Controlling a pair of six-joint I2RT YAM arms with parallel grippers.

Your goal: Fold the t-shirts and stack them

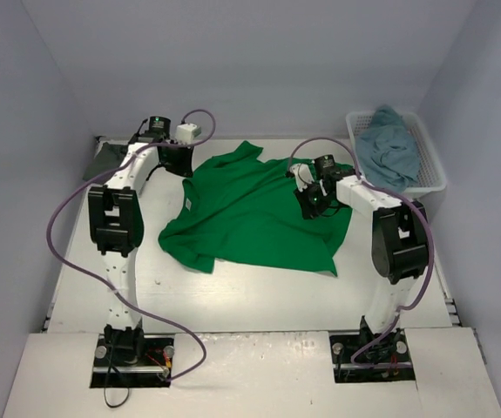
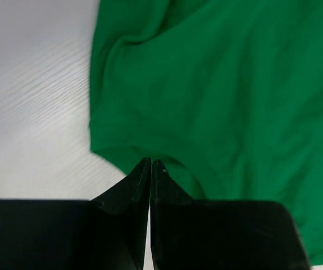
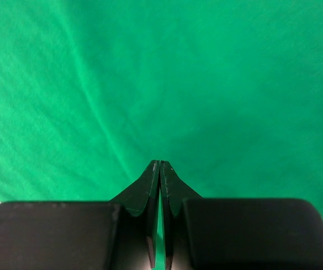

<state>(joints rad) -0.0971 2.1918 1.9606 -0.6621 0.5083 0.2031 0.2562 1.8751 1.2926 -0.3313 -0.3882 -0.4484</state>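
Worktop [image 1: 250, 296] carrying green t-shirt [image 1: 250, 218] at centre, spread loosely, wider left to right, between both arms. White basket [image 1: 433, 174] at far right, holding teal-blue t-shirt [image 1: 389, 148]; dark grey t-shirt [image 1: 106, 161] at far-left corner. Left fingers [image 2: 133, 188] closed at green cloth's left edge; right fingers [image 3: 144, 188] closed over its right half. Pinch of cloth unconfirmed for either.
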